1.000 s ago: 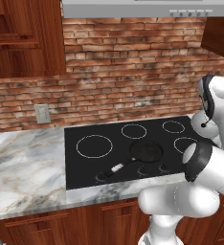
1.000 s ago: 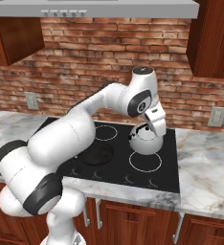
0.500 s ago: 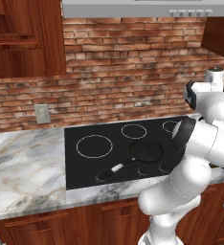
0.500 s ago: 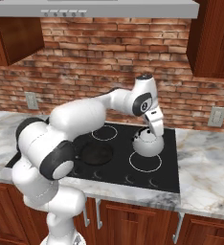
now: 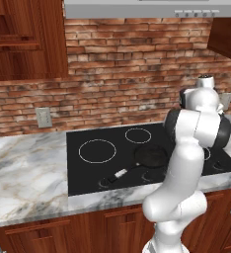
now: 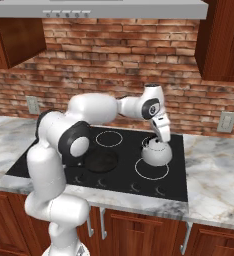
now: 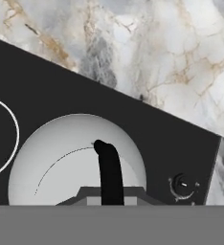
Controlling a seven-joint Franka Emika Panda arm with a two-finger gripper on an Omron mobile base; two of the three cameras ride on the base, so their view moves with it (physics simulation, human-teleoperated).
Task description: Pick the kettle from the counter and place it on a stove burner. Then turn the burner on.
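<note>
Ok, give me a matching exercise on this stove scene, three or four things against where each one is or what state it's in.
Things:
1. kettle
2. frying pan
3. hand
4. wall socket

Places or states:
A. on the brick wall, right of the cooktop
B. shut on the black handle
C. on the black glass near the robot's body
D. lifted over the right-hand rings

Pairs: 1-D, 2-C, 3-B, 4-A

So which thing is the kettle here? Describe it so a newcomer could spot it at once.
Find the black glass stove set into the marble counter below the brick wall. On the stove's right side, under the white arm's pincer, sits the kettle. It is a squat silver dome with a thin black handle, unlike the flat black pan to its left.
</note>
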